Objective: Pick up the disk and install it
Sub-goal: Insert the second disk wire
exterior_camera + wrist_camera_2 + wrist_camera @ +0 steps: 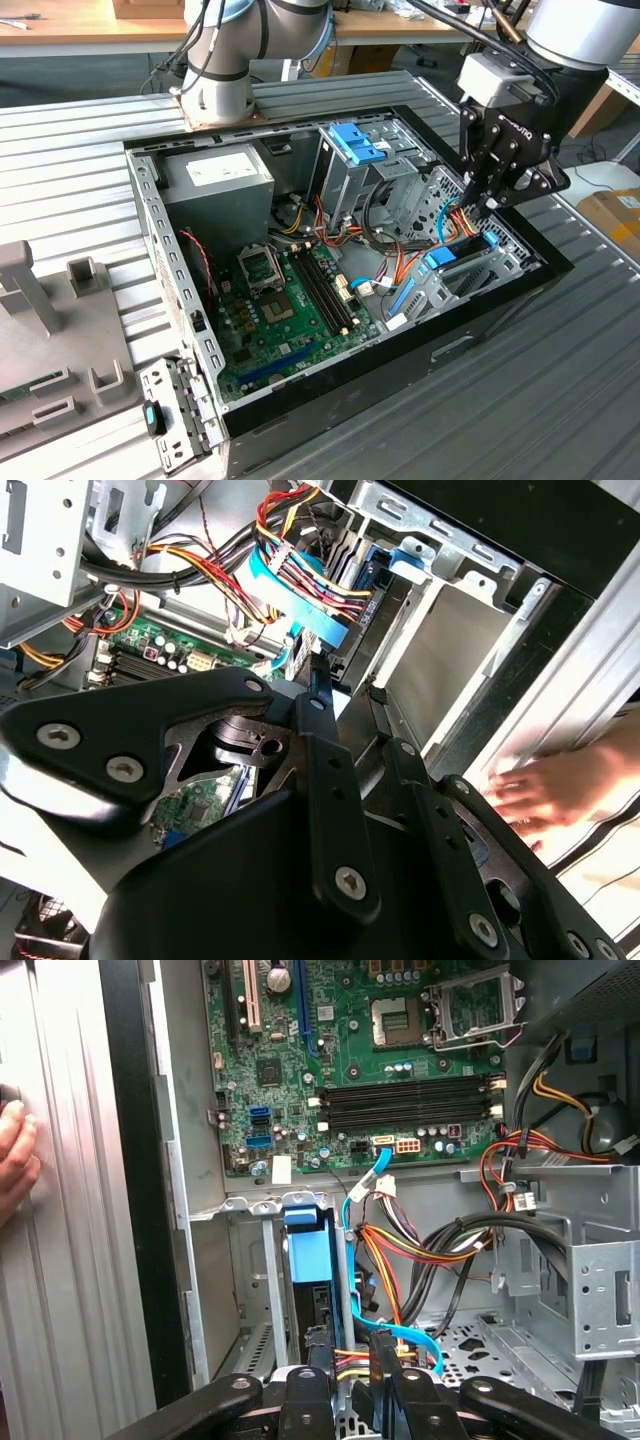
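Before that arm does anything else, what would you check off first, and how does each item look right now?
1. Pincer lined up over the drive bay in the computer case: ok.
2. Disk standing on edge in the bay, blue rail showing: ok.
3. Disk fully seated: cannot tell.
4. Cables clear of the disk: not ok, they run right beside it.
5. Person's hand away from the work: not ok, it rests on the ribbed table beside the case.

One disk (312, 1260), one computer case (480, 330) (open), one motherboard (350, 1060).
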`<state>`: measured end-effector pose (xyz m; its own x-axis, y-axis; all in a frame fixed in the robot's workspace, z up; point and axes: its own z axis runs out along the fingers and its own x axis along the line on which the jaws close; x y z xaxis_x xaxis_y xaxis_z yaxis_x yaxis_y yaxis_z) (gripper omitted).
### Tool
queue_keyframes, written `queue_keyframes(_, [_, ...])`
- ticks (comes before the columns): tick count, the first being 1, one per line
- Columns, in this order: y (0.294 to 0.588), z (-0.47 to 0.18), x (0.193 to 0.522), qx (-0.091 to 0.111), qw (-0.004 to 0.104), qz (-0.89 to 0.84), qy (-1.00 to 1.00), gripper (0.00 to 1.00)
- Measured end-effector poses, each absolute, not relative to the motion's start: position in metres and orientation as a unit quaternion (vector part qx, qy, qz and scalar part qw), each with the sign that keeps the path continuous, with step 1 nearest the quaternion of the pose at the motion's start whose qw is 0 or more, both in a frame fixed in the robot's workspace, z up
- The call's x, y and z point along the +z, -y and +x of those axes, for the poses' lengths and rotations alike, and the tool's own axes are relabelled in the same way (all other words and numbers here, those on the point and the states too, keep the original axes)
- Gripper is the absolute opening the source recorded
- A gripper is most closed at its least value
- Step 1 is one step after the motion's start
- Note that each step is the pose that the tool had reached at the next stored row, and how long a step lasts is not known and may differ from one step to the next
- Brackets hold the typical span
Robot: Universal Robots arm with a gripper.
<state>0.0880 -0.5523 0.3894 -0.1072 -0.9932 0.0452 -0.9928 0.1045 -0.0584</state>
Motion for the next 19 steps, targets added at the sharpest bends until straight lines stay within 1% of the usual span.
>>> queue_keyframes(8, [0.5523,0.0880,0.3920,-0.037,0.003,-0.668,-0.743,0.30])
queue_keyframes(13, [0.5523,0.0885,0.3921,-0.030,0.008,-0.668,-0.743,0.30])
queue_keyframes(19, [0.5441,0.0906,0.3921,-0.027,0.007,-0.668,-0.743,0.30])
